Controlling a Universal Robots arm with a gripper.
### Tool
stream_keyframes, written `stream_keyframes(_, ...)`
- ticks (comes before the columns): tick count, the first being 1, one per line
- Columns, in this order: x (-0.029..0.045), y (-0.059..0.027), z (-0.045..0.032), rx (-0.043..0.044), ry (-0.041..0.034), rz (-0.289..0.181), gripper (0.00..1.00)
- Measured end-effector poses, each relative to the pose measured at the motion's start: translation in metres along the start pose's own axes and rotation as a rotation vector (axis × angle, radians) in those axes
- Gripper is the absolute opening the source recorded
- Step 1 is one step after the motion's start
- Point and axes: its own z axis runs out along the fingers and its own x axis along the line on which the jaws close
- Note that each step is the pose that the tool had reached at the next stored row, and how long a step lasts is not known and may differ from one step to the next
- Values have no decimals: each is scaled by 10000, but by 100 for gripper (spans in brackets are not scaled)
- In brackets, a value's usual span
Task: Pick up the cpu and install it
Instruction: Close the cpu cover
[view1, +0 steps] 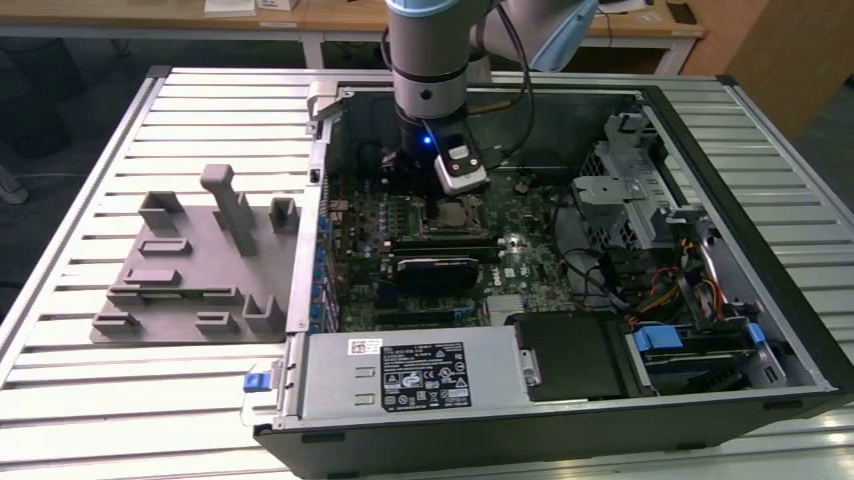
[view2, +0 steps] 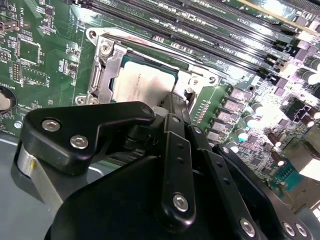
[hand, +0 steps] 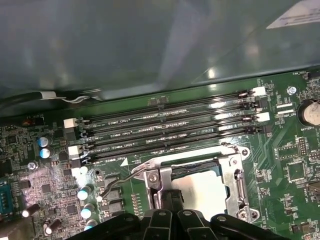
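Exterior view: the arm (view1: 430, 70) hangs into the open computer case (view1: 534, 445) with a case wall near it, and the grey blocky tray (view1: 200, 265) sits well apart on the exterior view's left. Second wrist view – the matte silver cpu (view2: 142, 82) lies flat in the shiny socket frame (view2: 102, 70), with the black gripper (view2: 172, 102) at its edge. First wrist view adds long memory slots (hand: 170, 125) beside it; jaws – shut, empty.

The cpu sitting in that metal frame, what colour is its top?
The cpu top is silvery grey; the second wrist view shows it best.
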Motion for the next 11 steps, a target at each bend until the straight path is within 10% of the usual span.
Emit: stream_keyframes(11, 3, -1, -67, -3, -7, -10, 11)
